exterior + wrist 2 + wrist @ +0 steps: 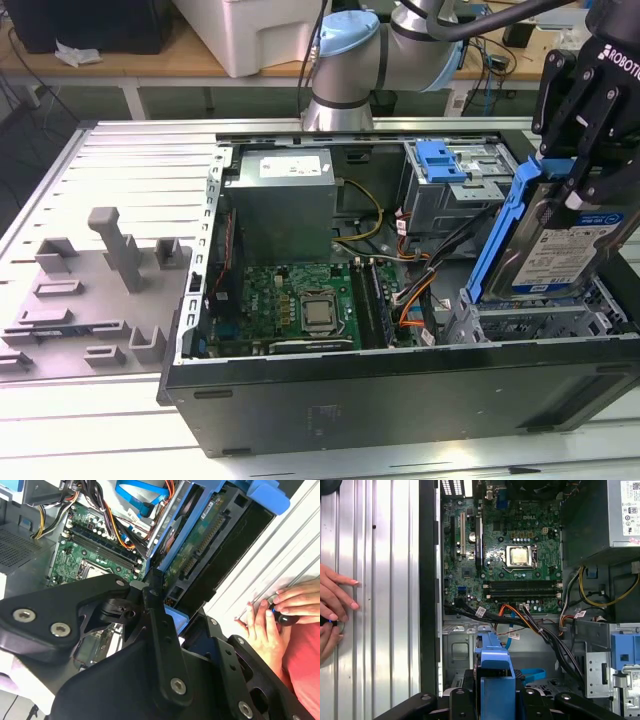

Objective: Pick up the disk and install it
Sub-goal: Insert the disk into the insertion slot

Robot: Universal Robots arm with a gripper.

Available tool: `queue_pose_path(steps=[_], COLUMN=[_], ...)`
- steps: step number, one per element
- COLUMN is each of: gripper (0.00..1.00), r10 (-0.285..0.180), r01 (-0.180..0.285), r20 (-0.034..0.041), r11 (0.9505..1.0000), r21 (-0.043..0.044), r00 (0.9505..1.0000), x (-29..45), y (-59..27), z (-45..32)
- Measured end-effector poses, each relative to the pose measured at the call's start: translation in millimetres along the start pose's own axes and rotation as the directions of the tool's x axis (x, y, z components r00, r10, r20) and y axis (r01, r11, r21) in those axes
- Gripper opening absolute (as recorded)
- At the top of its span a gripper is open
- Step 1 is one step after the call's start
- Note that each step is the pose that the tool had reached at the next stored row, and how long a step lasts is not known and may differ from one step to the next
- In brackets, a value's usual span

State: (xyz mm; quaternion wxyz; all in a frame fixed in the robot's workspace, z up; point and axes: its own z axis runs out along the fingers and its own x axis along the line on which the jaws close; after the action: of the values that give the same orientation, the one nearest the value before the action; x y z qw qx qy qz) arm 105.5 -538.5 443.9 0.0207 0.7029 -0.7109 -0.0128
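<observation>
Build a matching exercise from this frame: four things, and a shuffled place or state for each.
Things
1. disk
2. power-supply box
3. motherboard
4. person's hands

Places or states
A. green, flat on the floor of the case
B. on the ribbed table, outside the case
C. gripped tilted by the end effector, at the exterior view's right
D. grey, inside the case toward the exterior view's left

Pairs: 1-C, 2-D, 3-A, 4-B
</observation>
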Motion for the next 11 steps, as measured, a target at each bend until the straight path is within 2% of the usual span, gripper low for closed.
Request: queue_pose_path(steps=[11], gripper=[0.37], r10=[0.0], r01=[0.0], r20=[0.0], r11=[1.0], r21=[0.0], r00=[1.0], x=[0.0], y=[-0.8], z=[1.9])
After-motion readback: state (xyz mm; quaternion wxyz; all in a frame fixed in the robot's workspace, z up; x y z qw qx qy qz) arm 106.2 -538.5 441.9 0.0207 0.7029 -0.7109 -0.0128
